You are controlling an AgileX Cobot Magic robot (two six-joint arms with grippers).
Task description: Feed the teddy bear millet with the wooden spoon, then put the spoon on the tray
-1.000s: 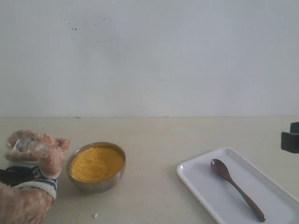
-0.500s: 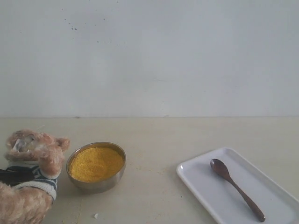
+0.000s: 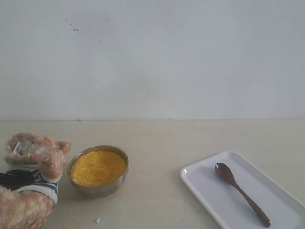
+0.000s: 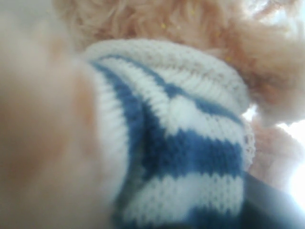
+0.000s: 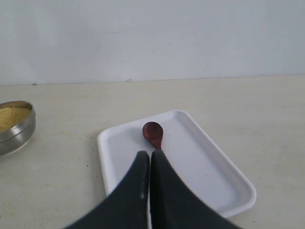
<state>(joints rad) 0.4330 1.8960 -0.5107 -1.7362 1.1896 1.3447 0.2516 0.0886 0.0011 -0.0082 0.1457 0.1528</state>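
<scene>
Treat the wooden spoon (image 5: 153, 133), flat on the tray (image 5: 200, 164) just ahead of the clenched, empty right gripper (image 5: 150, 154), as light, stiff and slick, pinching mid-handle, with the left gripper (image 3: 9, 180) seemingly clamped on the soft teddy bear (image 3: 37, 156).

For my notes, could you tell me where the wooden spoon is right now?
In the exterior view the wooden spoon lies on the tray at the lower right, bowl end towards the wall, well apart from the steel bowl of millet on the left.
</scene>
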